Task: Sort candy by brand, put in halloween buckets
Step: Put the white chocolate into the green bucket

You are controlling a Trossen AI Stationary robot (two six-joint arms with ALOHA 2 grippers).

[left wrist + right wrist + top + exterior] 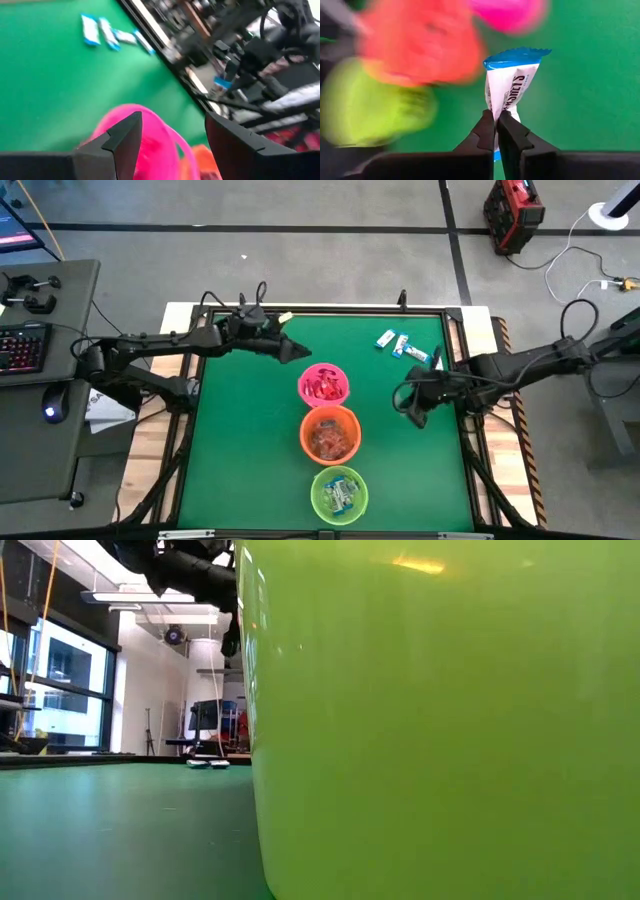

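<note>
A blue-and-white candy is pinched by its lower end in the right end effector, whose fingers are closed tight on the wrapper, so that the packet stands up above them. In the high view the right end effector is held over the green mat, just beside the orange bucket and well apart from the lime green bucket. Blue-and-white packets are seen in the lime green bucket, so it is judged that this candy belongs there. To do this well, the candy is best carried right over the middle of that bucket's mouth, kept clear of the orange rim on the way, and let go only when it is low and straight above, because the grip is only on a thin edge and the packet could swing or slip. The left end effector is held open and empty beside the pink bucket, which is filled with red candies. A few more blue-and-white candies are left lying near the far right corner of the worktop, which is covered in a flat green mat with a dark frame around it. A keyboard and a mouse are seen on a grey desk at the side, and a red machine is seen on the floor behind.
</note>
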